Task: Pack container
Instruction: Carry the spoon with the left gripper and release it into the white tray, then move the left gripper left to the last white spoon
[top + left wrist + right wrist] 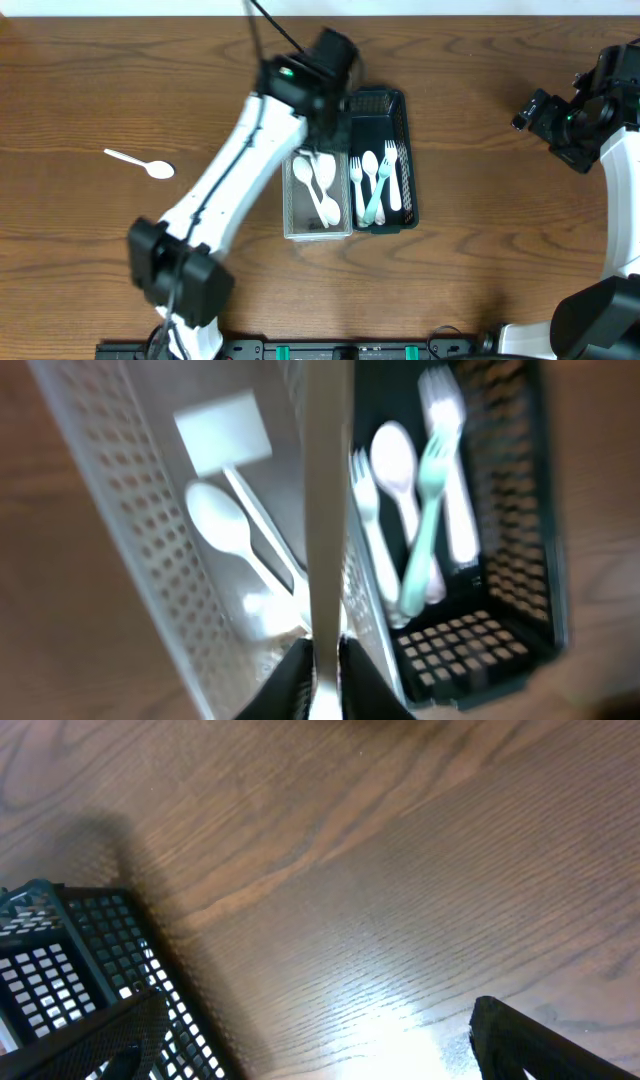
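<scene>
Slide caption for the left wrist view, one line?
Left gripper holds a white utensil over the clear basket of spoons, beside the dark basket with forks.

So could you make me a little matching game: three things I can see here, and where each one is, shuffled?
Things:
1. lone white plastic spoon
2. mint-green plastic fork
3. long white plastic handle

Places:
A. inside the dark mesh basket
B. pinched in the left gripper
C. flat on the brown wooden table, by itself

Pairs: 1-C, 2-A, 3-B.
</scene>
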Motion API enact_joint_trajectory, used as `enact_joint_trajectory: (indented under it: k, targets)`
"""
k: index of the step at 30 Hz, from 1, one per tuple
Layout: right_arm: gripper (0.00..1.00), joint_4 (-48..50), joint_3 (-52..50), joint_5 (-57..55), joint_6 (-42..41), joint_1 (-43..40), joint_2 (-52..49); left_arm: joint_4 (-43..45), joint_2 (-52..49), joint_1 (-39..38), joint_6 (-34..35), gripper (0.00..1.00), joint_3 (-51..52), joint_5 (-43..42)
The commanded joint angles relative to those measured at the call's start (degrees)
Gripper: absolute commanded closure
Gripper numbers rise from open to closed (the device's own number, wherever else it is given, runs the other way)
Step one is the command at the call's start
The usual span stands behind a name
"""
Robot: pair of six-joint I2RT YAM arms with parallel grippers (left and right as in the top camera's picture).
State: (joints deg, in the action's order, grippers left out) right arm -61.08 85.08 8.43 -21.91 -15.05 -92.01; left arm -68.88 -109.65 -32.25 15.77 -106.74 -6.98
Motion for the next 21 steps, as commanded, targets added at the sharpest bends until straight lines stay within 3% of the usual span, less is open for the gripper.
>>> enact_joint_trajectory:
  k: [1, 4, 7, 11, 17, 21]
  targets:
    - [0.01, -0.07, -0.2, 0.39, 0.31, -0.31, -0.15, 0.0, -4.55, -1.31, 5.03, 0.86, 2.12, 4.33]
    - [0.01, -0.07, -0.2, 0.39, 0.31, -0.31, -0.15, -0.31, -4.52, -0.48, 4.92, 0.83, 1.53, 6.27]
    - [0.01, 0.02, -0.2, 0.39, 0.31, -0.31, -0.15, -2.03, -2.82, 2.21, 4.83, 0.64, -0.61, 8.2]
    - [0.01, 0.15, -0.2, 0.42, 0.31, -0.31, -0.15, -3.26, 1.29, 9.11, 4.68, 0.52, -1.84, 12.81]
    - [0.01, -0.17, -0.2, 0.39, 0.31, -0.31, -0.15, -3.43, 2.67, 24.33, 5.86, 0.5, -1.03, 16.33]
    - [0.01, -0.46, -0.2, 0.42, 0.31, -0.31, -0.15, -2.71, 1.33, 34.95, 15.89, 0.52, 1.6, 16.31]
